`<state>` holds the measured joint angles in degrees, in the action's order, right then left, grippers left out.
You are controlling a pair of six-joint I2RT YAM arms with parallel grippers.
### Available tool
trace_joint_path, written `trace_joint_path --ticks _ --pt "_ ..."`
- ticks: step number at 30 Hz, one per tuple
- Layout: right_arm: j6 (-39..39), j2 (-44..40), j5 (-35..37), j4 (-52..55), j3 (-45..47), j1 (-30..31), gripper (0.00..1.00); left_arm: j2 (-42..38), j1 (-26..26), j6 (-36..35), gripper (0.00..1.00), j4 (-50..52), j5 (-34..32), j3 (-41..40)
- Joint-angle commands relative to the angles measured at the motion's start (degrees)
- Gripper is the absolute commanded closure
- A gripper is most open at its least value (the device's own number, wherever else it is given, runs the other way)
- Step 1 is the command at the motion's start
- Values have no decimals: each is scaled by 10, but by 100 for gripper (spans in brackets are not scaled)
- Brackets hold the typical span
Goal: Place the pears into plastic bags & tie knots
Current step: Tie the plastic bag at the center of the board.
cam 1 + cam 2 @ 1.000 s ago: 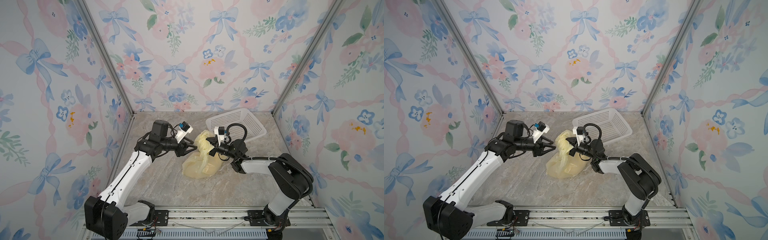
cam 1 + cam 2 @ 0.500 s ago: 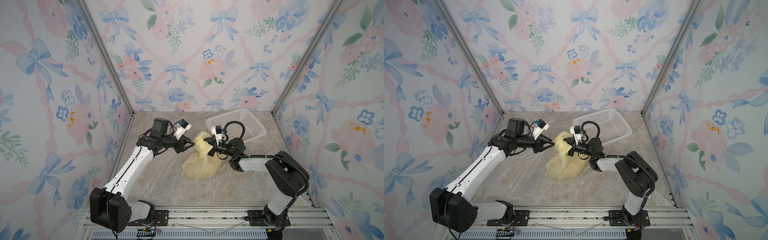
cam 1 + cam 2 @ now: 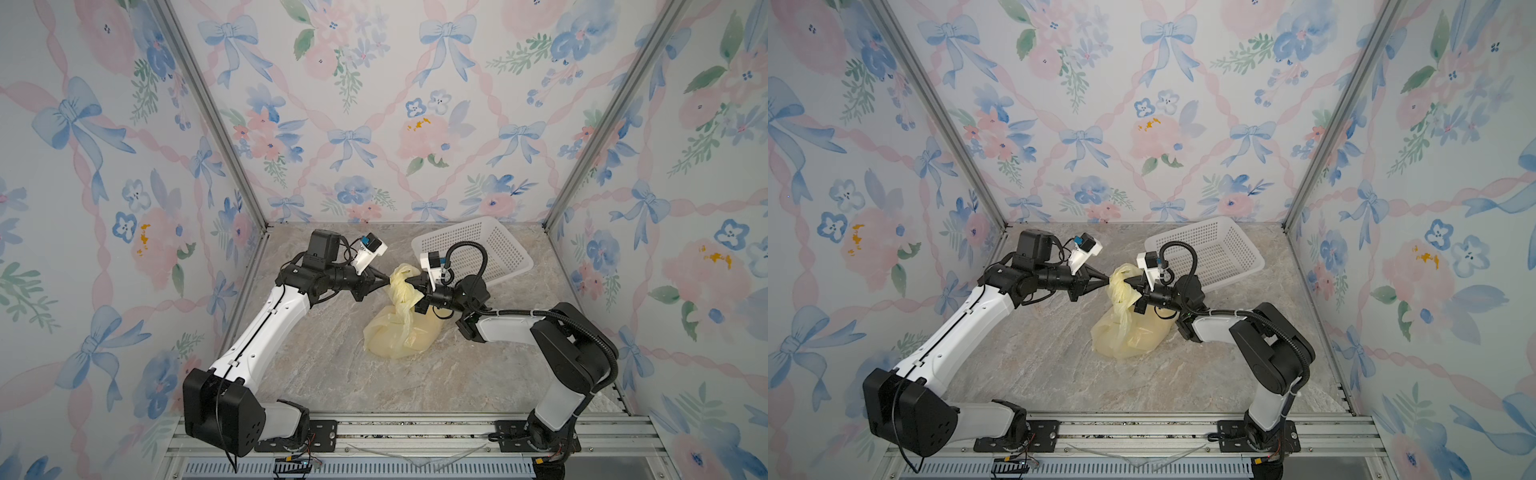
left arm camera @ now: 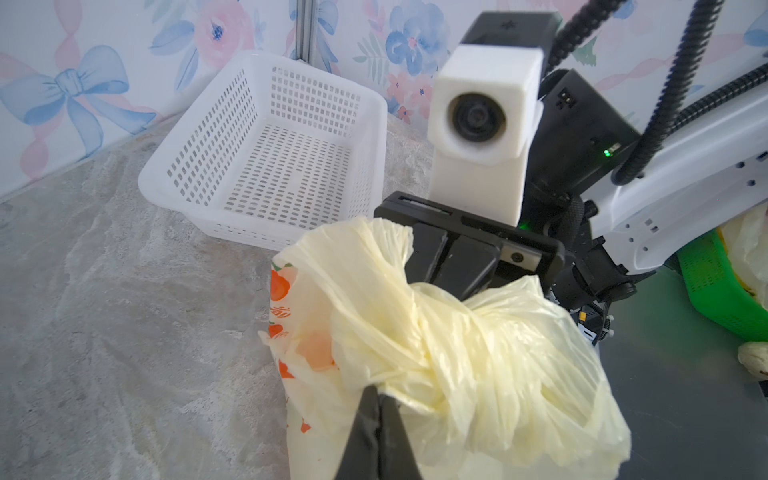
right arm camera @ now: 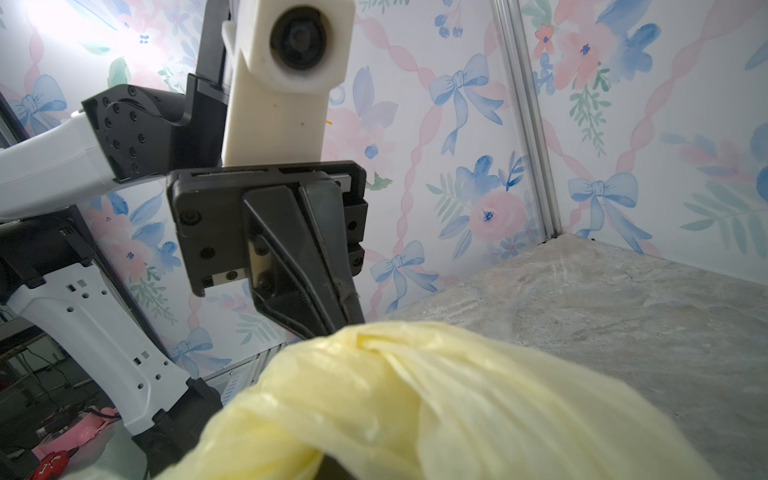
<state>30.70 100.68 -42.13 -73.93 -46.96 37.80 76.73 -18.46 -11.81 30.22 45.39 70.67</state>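
Left wrist view: the thin, crinkled pale-yellow bag (image 4: 478, 374), printed with orange fruit, bulges on the marbled table (image 4: 104, 311) near a white perforated basket (image 4: 199, 137). Its film hides the contents. The left gripper (image 4: 379, 392) and right gripper (image 4: 461, 291), jaws pressed together, pinch it where it twists.

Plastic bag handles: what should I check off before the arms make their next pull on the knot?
1. Grip of left tool on plastic bag handle: ok, shut.
2. Grip of right tool on the bag's top, opposite side: ok, shut.
3. Tightness of knot: not ok, handles only loosely crossed.
4. All pears inside: cannot tell, the film hides them.
5. Bag body resting on table: ok.
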Motion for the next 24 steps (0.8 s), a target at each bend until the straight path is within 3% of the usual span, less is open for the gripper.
trace_joint_path --ticks 1,10,14,15,17,19,24 --pt "5 16 -23 0 -28 23 100 8 -18 -10 100 -1 17 32" --pt "-8 16 12 0 -32 34 100 30 -60 -5 100 0 24 65" --pt "-52 -7 115 -11 2 40 100 36 -86 -6 100 4 35 56" --pt "-55 -11 126 -19 7 40 100 34 -88 -5 93 5 30 52" --pt "-60 -18 157 -37 17 41 100 21 -89 1 69 5 2 40" --pt "-60 -22 171 -48 20 42 100 0 -87 4 57 4 -28 26" --pt "-63 -42 176 -56 28 42 100 -47 -75 16 44 4 -91 -9"
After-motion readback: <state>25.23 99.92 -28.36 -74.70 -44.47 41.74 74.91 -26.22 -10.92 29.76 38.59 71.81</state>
